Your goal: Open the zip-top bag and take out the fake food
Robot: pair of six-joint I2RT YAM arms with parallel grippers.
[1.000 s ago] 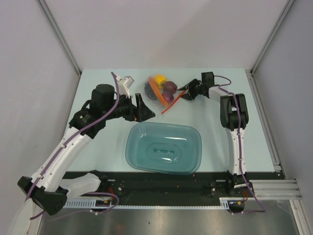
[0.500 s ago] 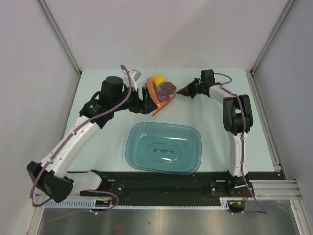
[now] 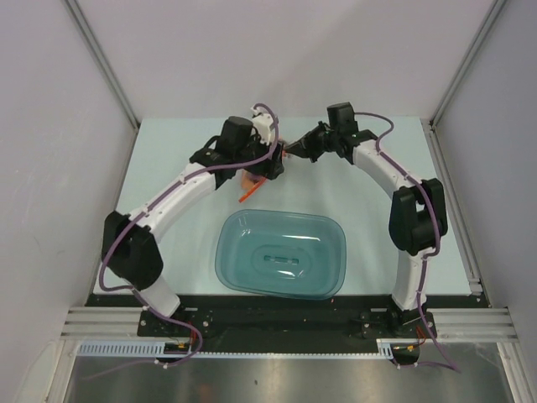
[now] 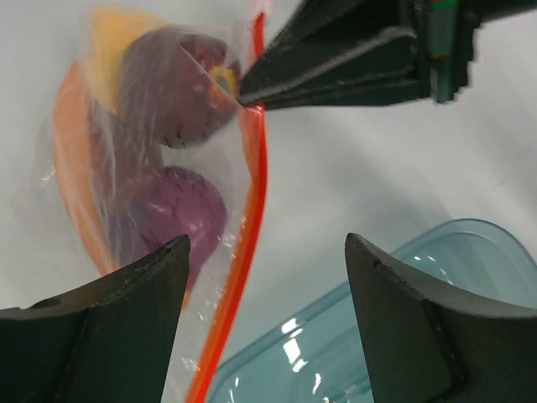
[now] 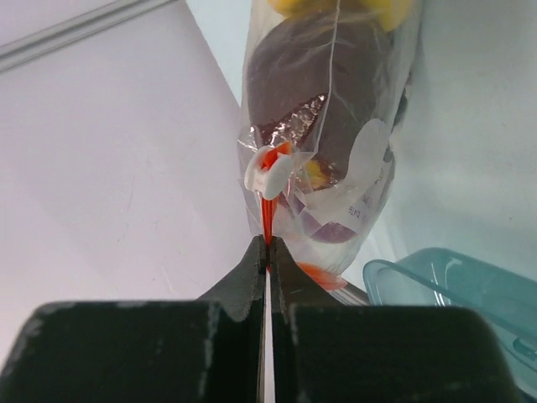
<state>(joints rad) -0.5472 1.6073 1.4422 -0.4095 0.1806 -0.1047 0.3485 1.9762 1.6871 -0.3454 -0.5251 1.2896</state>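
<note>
Pinching small clear crinkly zip-top bag (image 5: 336, 109) by its orange-red strip with right gripper (image 5: 267, 252), holding left gripper (image 4: 267, 248) jaws apart right by it, plastic fake food (image 4: 172, 201) inside, dangling past teal translucent tub (image 3: 281, 252).

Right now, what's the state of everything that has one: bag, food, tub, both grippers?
zip-top bag: pinched at its orange-red zip strip; sealed or open, cannot tell.
fake food: inside the bag, none in the tub.
teal tub: upright, empty.
right gripper: shut on the bag's zip strip.
left gripper: open, fingers either side of the bag, not gripping.
</note>
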